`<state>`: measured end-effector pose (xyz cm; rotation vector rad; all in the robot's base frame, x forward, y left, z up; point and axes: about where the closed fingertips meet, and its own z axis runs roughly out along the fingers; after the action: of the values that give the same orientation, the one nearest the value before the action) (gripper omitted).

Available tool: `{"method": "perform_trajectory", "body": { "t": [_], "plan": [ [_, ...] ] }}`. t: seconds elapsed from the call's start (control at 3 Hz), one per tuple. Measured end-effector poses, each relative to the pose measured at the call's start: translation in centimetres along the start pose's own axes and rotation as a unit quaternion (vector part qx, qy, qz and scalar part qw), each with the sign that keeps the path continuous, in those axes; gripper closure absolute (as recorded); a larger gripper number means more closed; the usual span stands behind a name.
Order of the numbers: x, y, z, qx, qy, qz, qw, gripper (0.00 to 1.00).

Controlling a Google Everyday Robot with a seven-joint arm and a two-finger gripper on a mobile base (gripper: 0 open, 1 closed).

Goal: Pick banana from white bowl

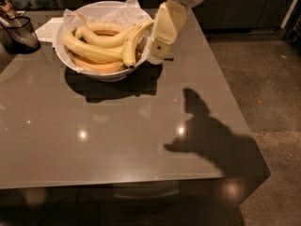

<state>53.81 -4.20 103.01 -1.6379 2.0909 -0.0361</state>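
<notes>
The white bowl (101, 74), lined with crinkled white paper, stands at the back left of the grey table (141, 140). Several bananas lie in it. The long, thick, pale-yellow banana (91, 52) lies across the middle. A darker orange-tinted banana (101, 68) lies under it at the front. Another banana (133, 42) leans at the right side, its thin stem pointing up toward the gripper. My cream-coloured gripper (157, 55) hangs down from the top of the view, just at the bowl's right rim and beside that leaning banana. It holds nothing that I can see.
A dark glass container (19, 32) stands at the table's far left. A white paper (48, 28) lies to the left of the bowl. The table's right edge (240, 121) drops to the floor. Dark cabinets stand behind. The arm's shadow (211, 140) falls on the front right.
</notes>
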Motion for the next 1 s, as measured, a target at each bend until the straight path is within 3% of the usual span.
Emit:
{"method": "perform_trajectory", "body": {
  "t": [0.33,0.67,1.0],
  "plan": [
    [-3.3,-0.1,0.7,0.005,0.017,-0.016,0.9997,0.00],
    [-3.8,-0.1,0.7,0.007,0.013,-0.022,0.9996,0.00],
    [-4.2,-0.4,2.1,-0.033,0.002,0.017,0.9993,0.00]
  ]
}}
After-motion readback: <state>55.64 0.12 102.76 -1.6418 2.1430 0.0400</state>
